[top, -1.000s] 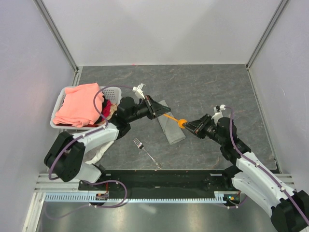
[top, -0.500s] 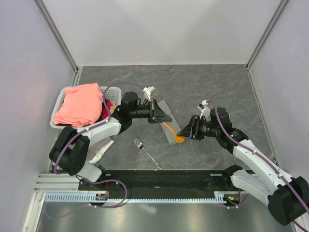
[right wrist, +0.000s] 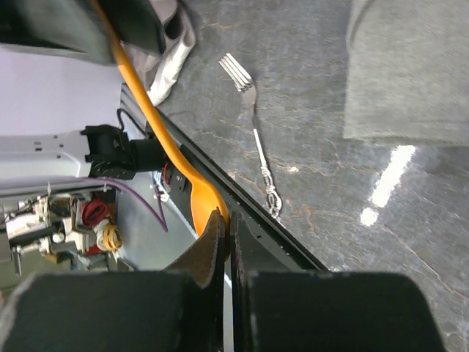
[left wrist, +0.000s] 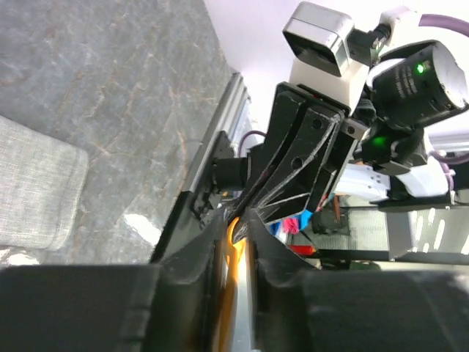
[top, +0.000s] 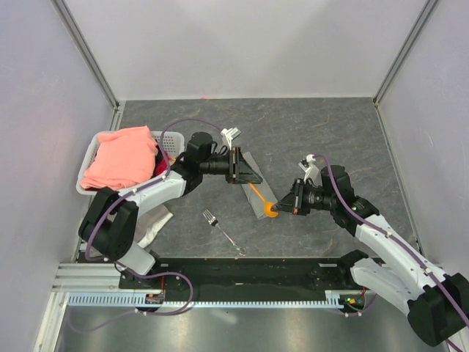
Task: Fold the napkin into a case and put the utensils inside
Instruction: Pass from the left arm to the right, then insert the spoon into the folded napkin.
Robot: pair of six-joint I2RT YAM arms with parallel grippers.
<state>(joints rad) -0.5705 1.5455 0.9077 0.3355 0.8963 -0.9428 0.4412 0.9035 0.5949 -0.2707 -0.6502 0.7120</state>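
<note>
The grey case lies slantwise mid-table, also seen in the wrist views. The orange spoon hangs above its near end, spanning both grippers. My right gripper is shut on the rim of the spoon's bowl. The thin handle runs between my left gripper's jaws, which stand slightly apart with a sliver of light beside it. The metal fork lies alone on the table near the front.
A white basket at the left holds a salmon-pink cloth. A whitish rag lies by the left arm's base. The black base rail runs along the near edge, close to the fork.
My right gripper has closed from open onto the spoon's bowl. The left jaws have eased a little around the handle. The spoon swung down over the case's near end.
</note>
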